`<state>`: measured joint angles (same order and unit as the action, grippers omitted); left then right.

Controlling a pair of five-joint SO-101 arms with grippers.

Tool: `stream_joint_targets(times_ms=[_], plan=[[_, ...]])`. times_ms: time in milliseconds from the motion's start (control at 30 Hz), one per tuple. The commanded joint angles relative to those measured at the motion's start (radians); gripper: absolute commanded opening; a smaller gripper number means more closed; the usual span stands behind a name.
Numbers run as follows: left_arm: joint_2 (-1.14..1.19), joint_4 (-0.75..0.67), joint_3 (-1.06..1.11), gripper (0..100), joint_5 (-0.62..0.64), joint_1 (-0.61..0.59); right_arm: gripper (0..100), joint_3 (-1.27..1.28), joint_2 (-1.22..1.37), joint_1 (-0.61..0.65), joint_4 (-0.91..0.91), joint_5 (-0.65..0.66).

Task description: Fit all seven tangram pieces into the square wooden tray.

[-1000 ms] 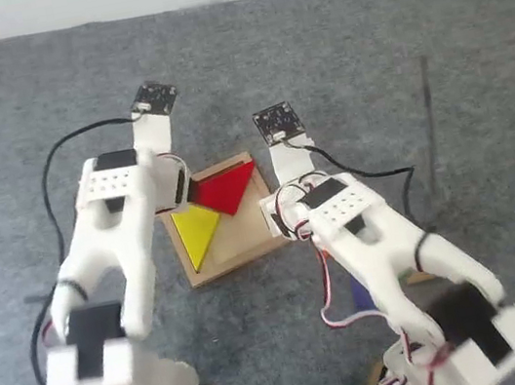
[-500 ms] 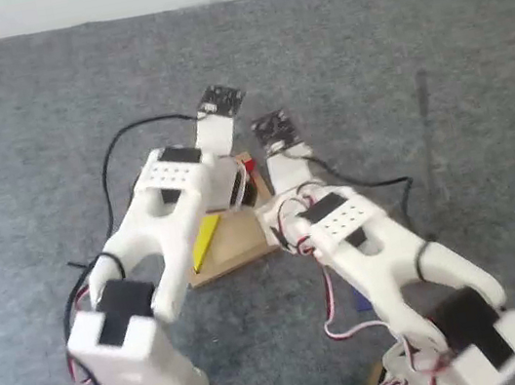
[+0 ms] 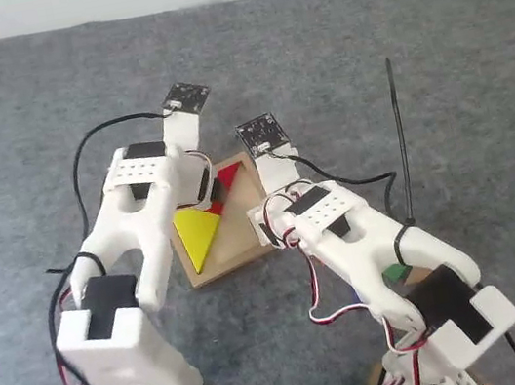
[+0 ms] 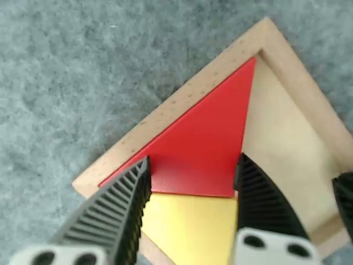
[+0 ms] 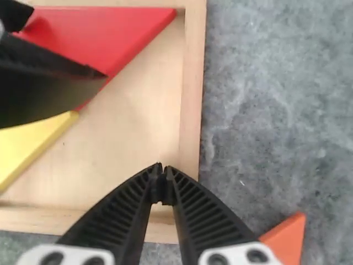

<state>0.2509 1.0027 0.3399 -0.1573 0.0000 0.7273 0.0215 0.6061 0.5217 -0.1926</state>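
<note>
The square wooden tray (image 3: 237, 247) lies on the grey carpet between my two arms. A red triangle (image 4: 204, 143) sits in one corner of the tray (image 4: 193, 88), its edge against a yellow triangle (image 4: 187, 229). My left gripper (image 4: 187, 190) hovers open just above where the two meet. My right gripper (image 5: 160, 172) is shut with nothing in it, its tip over bare tray floor by the tray's rim (image 5: 193, 83). An orange piece (image 5: 284, 237) lies on the carpet outside that rim. From above, the red triangle (image 3: 229, 174) and yellow triangle (image 3: 197, 230) show between the arms.
A black finger (image 5: 44, 88) of the left gripper crosses the right wrist view over the red triangle (image 5: 105, 30). A thin black cable (image 3: 399, 139) rises beside the right arm. A small green piece (image 3: 394, 273) peeks out under that arm. Open carpet surrounds the tray.
The left arm swung right across the tray, then drew back a little toward its left side. The right arm shifted left, closer to the tray's right rim.
</note>
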Motion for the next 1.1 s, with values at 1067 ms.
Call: stream_joint_targets(times_ms=[1067], plan=[[-0.603, -0.296, 0.601, 24, 0.141, -0.334, 17.3, -0.506, 0.248, -0.035, 0.354, 0.157]])
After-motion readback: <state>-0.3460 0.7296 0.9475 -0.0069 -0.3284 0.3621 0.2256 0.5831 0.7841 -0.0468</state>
